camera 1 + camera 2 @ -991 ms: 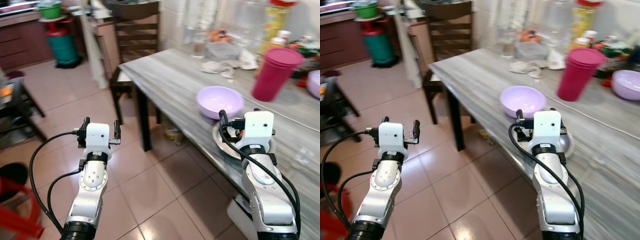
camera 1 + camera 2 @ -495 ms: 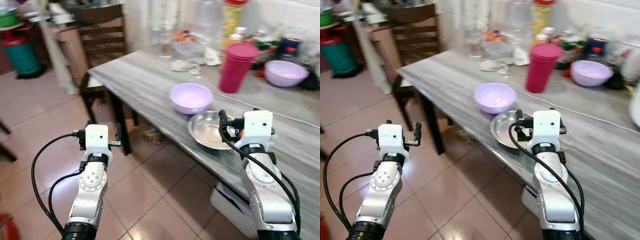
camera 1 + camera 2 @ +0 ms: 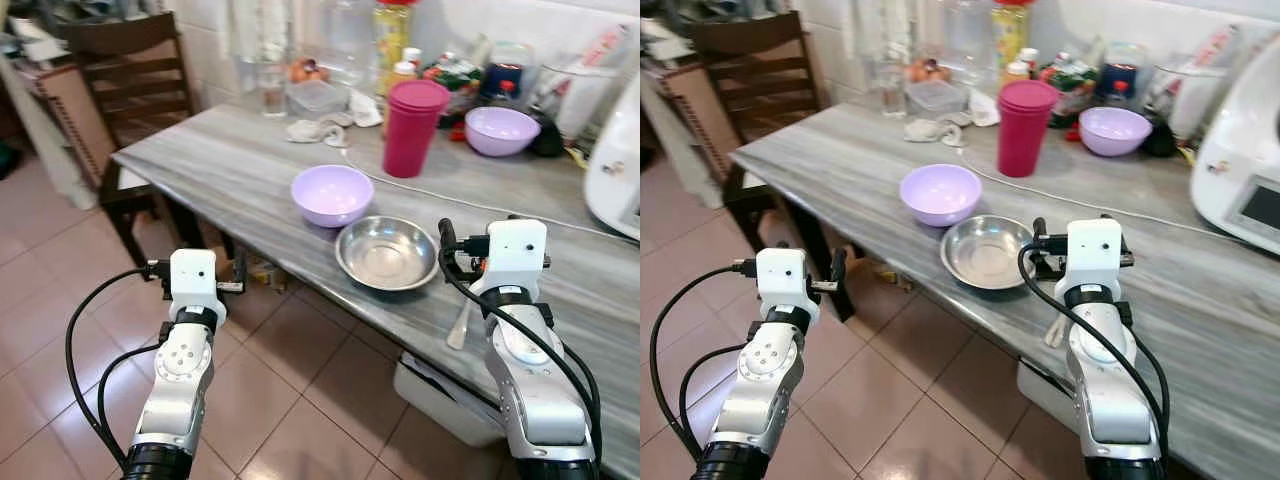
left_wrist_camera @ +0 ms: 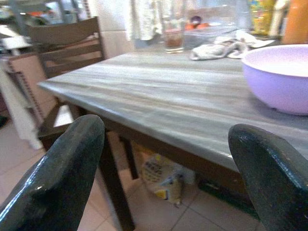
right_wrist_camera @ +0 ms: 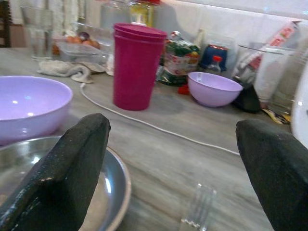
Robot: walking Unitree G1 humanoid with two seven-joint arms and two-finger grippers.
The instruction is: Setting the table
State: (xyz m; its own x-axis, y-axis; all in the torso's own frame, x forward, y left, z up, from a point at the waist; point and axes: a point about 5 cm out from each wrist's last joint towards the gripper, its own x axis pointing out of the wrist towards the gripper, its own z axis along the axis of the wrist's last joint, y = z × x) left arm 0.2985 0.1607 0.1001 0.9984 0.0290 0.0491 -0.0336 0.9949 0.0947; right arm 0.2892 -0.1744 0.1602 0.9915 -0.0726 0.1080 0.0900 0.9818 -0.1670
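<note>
A grey wood-grain table (image 3: pixel 230 165) carries a lilac bowl (image 3: pixel 332 193) and, beside it near the front edge, a shallow steel dish (image 3: pixel 387 252). A metal fork (image 3: pixel 460 322) lies right of the dish. My right gripper (image 3: pixel 490 238) hovers open over the table edge, just right of the dish, with nothing between its fingers; in the right wrist view the fork (image 5: pixel 197 207) lies ahead between the black fingers (image 5: pixel 67 173). My left gripper (image 3: pixel 198 270) stands open and holds nothing, off the table's front edge over the floor, level with the tabletop (image 4: pixel 159 91).
A stack of magenta cups (image 3: pixel 412 127), a second lilac bowl (image 3: pixel 502 130), bottles, a glass and a crumpled cloth (image 3: pixel 318 130) crowd the table's back. A white appliance (image 3: pixel 615 170) stands at the right with its cord across the table. A wooden chair (image 3: pixel 130 80) sits at the left end.
The view has swung to the right, bringing the table's right half, the fork and the appliance into sight. Both grippers hold the same open pose.
</note>
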